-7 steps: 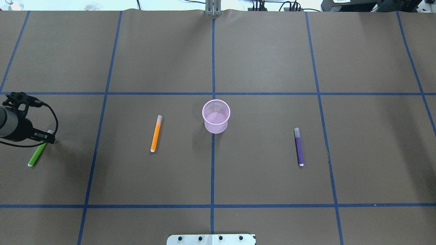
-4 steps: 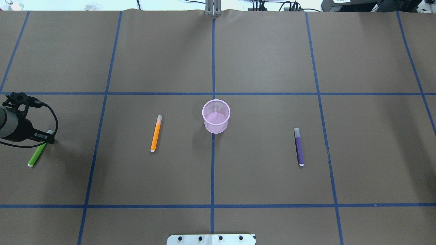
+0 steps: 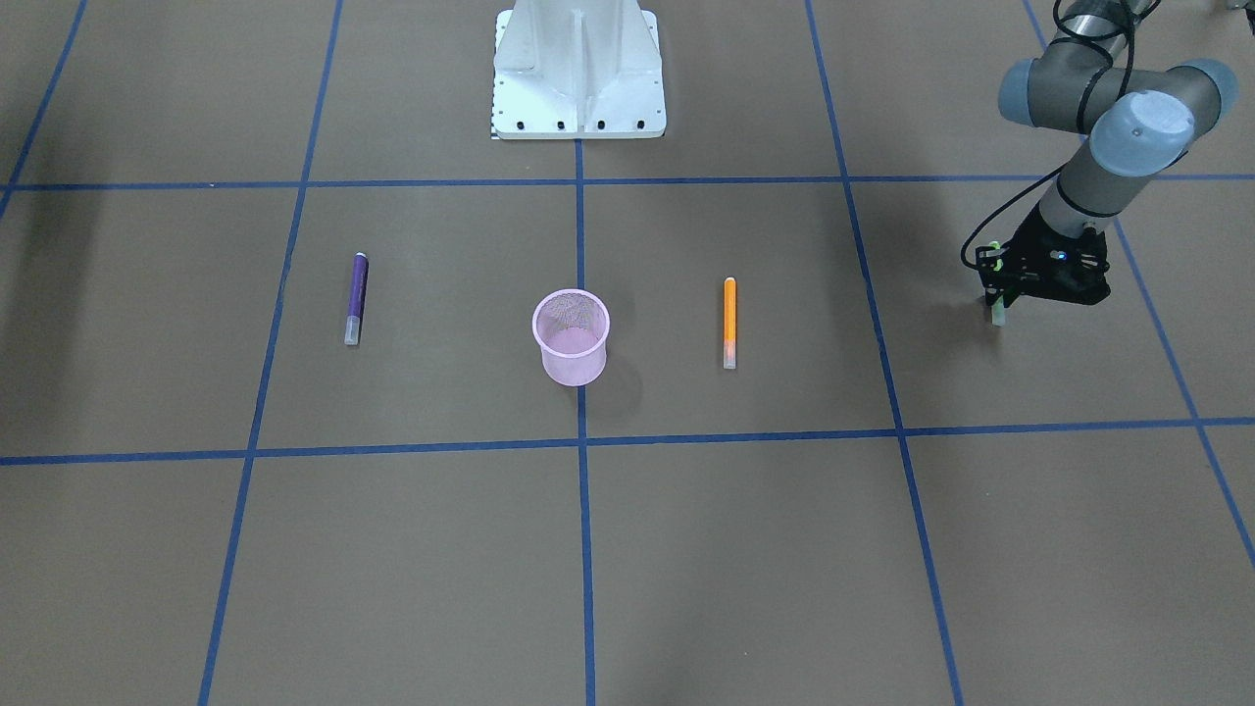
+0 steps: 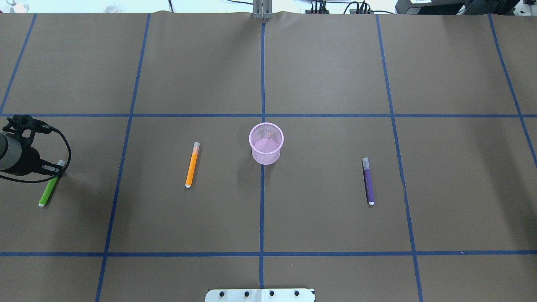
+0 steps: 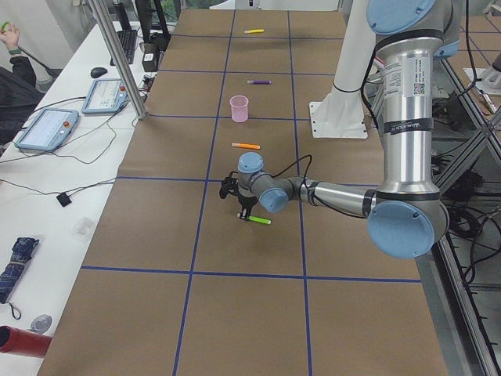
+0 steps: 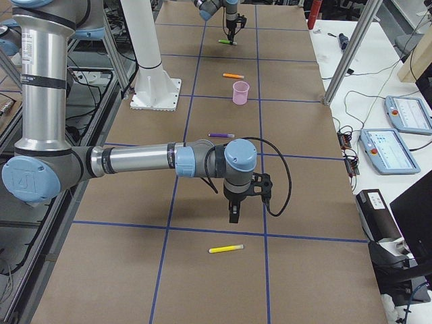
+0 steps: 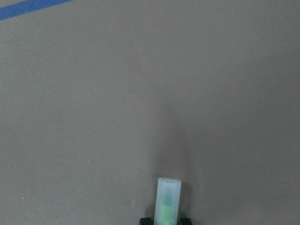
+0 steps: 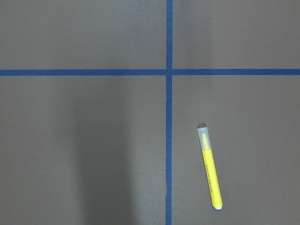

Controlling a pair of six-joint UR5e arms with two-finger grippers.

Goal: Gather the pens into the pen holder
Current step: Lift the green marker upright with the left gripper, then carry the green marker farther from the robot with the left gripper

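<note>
Pens four: green (image 4: pixel 47 192) in left claw's (image 4: pixel 54 170) grip, orange (image 4: pixel 191 165), purple (image 4: pixel 368 183), yellow (image 8: pixel 211 171); pen holder (image 4: pixel 265 157) one; right claw empty, open or closed unclear.

Table (image 4: pixel 335 75) holds pen holder (image 4: pixel 266 156), orange pen (image 4: pixel 191 165), purple pen (image 4: pixel 368 181), yellow pen (image 8: pixel 210 168)

The pen holder (image 4: pixel 266 144) stands at the table's (image 4: pixel 327 67) middle; wide gaps separate it from the flat-lying orange pen (image 4: pixel 191 165) and purple pen (image 4: pixel 368 182).

Left pincer (image 5: pixel 243 210) at green pen (image 5: pixel 261 222), orange pen (image 5: pixel 246 146) beyond, pink pen holder (image 5: pixel 239 108) farther
</note>
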